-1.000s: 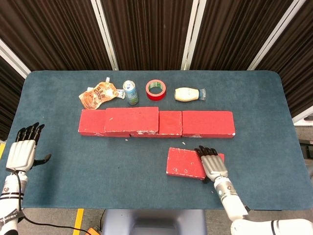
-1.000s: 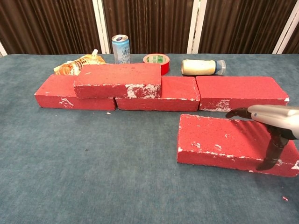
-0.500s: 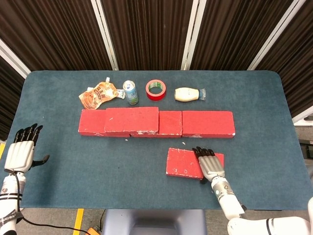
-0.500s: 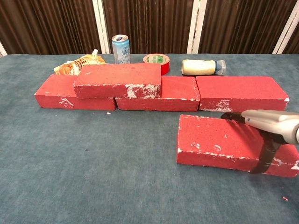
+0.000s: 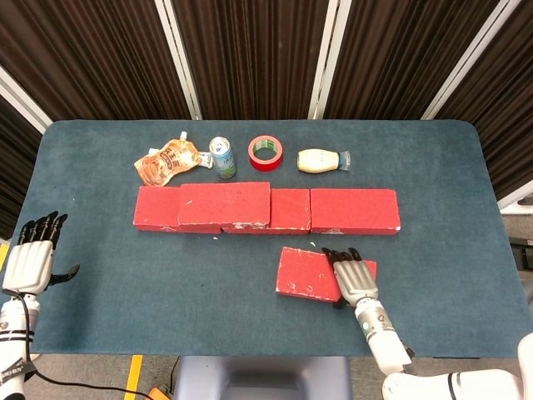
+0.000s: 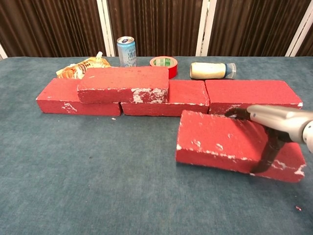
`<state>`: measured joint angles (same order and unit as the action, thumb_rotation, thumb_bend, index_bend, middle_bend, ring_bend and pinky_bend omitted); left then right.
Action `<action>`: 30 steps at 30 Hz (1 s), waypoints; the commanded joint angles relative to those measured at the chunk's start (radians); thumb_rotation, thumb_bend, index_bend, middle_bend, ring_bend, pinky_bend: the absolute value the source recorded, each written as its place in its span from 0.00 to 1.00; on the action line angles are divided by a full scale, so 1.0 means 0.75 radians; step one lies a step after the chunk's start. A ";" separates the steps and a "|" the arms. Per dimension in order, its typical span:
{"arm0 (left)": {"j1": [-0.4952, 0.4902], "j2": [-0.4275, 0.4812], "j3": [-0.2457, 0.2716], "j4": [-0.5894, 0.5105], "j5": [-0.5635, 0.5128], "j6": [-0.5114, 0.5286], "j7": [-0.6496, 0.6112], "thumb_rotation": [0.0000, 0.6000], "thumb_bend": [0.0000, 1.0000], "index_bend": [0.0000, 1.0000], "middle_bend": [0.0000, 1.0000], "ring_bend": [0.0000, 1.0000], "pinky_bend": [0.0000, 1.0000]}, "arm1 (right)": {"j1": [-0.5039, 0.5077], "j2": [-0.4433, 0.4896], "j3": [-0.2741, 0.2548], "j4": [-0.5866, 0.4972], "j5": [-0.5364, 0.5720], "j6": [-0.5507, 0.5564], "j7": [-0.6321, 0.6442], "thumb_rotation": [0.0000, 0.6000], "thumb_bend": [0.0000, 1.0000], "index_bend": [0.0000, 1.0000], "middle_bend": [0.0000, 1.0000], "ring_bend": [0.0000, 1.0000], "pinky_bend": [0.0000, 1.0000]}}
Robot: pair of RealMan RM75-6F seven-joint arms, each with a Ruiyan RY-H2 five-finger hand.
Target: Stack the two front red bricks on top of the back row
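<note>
front brick: red, white scuffs along edges, tilted
right hand: grips front brick's right end
left hand: fingers apart, empty

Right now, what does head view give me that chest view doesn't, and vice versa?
Head view only: the left hand, open and empty beside the table's left edge, the full outline of the table, and the right hand seen from above, lying across the right part of the front brick.

Chest view only: brick sides, which show the stacked brick sitting on top of the back row, and the right thumb down the front brick's near face.

Both: can, tape roll, bottle, snack pouch.
</note>
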<state>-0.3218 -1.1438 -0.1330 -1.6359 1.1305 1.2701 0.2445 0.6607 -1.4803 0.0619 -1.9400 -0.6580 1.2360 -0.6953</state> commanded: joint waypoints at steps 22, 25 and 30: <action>-0.001 -0.001 -0.011 -0.009 -0.052 -0.040 0.022 1.00 0.22 0.00 0.00 0.00 0.00 | 0.451 0.270 0.301 0.465 0.408 -0.523 -0.104 1.00 0.13 0.20 0.36 0.35 0.00; -0.001 -0.001 -0.016 -0.005 -0.056 -0.038 0.019 1.00 0.22 0.00 0.00 0.00 0.00 | 0.467 0.258 0.291 0.567 0.398 -0.599 -0.050 1.00 0.13 0.20 0.36 0.35 0.00; -0.006 -0.009 -0.017 0.004 -0.066 -0.050 0.023 1.00 0.22 0.00 0.00 0.00 0.00 | 0.479 0.214 0.249 0.699 0.311 -0.709 0.029 1.00 0.13 0.20 0.36 0.35 0.00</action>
<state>-0.3257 -1.1502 -0.1460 -1.6330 1.0815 1.2332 0.2614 1.0091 -1.3036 0.2619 -1.4445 -0.3995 0.7339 -0.7004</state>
